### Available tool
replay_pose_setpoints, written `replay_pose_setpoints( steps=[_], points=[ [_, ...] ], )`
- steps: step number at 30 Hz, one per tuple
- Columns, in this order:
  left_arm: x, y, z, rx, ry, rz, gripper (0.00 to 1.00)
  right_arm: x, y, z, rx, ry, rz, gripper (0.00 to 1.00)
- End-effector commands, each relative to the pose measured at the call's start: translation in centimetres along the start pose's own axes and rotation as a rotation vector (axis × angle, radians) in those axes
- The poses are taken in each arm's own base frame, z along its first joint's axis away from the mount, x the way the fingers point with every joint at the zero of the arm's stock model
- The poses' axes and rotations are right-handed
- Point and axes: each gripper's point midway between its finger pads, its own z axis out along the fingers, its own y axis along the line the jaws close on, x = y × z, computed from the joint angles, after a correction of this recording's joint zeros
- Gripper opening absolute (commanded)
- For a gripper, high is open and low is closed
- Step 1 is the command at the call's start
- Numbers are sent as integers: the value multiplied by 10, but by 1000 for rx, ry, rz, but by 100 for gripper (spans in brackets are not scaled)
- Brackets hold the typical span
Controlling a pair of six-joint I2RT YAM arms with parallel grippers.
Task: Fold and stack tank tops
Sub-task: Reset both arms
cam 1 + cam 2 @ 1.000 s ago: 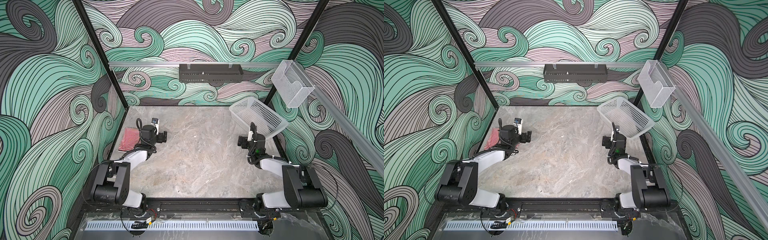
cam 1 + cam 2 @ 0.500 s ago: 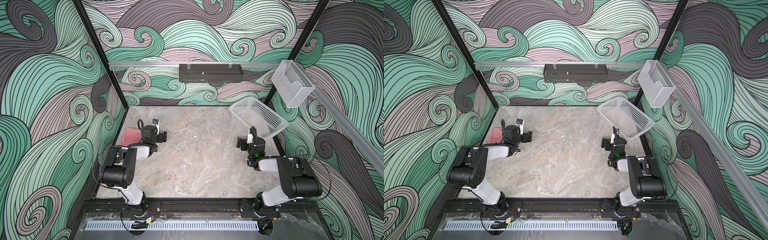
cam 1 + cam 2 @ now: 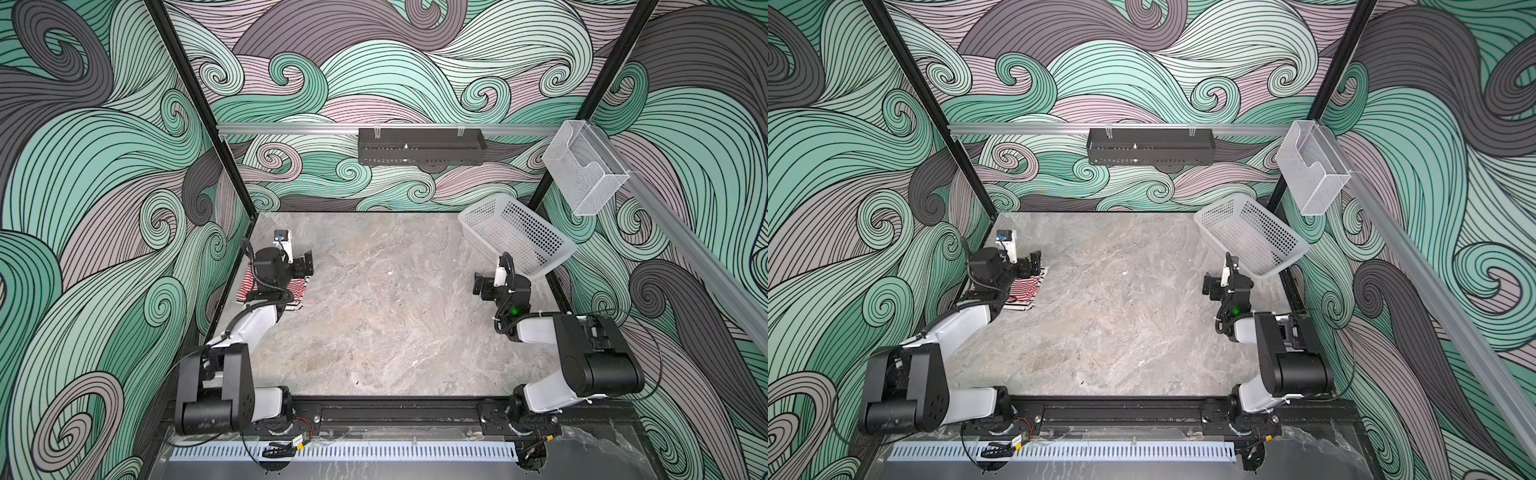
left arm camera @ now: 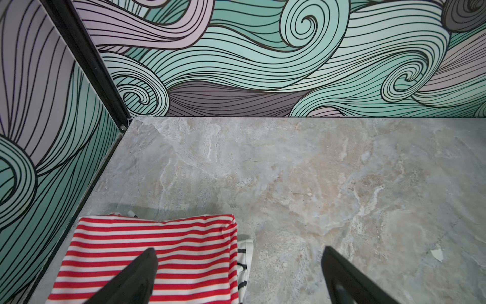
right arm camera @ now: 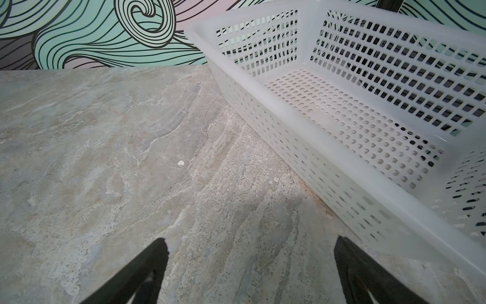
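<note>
The marble table (image 3: 374,332) takes up most of the scene, closed in on three sides by swirl-patterned walls (image 3: 104,187). Its middle and far half are bare, so that is the open room between the two arms. The white perforated basket (image 3: 519,237) stands tilted in the far right corner, its opening facing up. It is the only thing close to the right arm (image 3: 582,357). That arm is folded low along the right edge with its wrist pointing inward. The left arm (image 3: 253,328) reaches forward along the left edge, and its wrist hangs over the clothing. A black tray (image 3: 419,145) and a clear box (image 3: 586,174) hang on the wall rails, well above the table. The red-and-white tank top (image 4: 157,242) lies folded by the left wall, on top of the black-and-white tank top (image 4: 243,260), which shows only as a strip along its inner edge. The left gripper (image 4: 238,251) is spread wide and holds nothing, with one finger over the red stripes and the other over bare marble. The right gripper (image 5: 249,242) is also spread wide and holds nothing, just beside the basket's near wall. A small white fleck (image 5: 180,163) lies on the marble beyond it.
</note>
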Motion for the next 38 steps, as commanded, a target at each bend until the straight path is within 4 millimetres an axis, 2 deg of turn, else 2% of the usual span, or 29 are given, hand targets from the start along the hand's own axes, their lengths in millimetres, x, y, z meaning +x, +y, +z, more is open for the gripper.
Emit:
replay_pose_setpoints(
  steps=[1,3,5,8,11,13,38],
  points=[
    [49,1,9,3,30,-12,99,-9,-1,0,-2,-32,-17,99],
    [72,1,20,3,46,-8,99,-10,-1,0,-2,-34,-18,99],
    [70,-2,23,26,-7,16,99,-10,-1,0,-2,-35,-18,99],
    [72,-1,21,18,67,-6,99,-10,-1,0,0,-34,-17,99],
    [70,1,22,9,25,1,99,-9,-1,0,0,-32,-18,99],
    [72,1,22,7,65,-14,99,-10,-1,0,-1,-33,-18,99],
    [71,2,22,4,56,-13,99,-10,0,-1,-1,-36,-22,99]
  ],
)
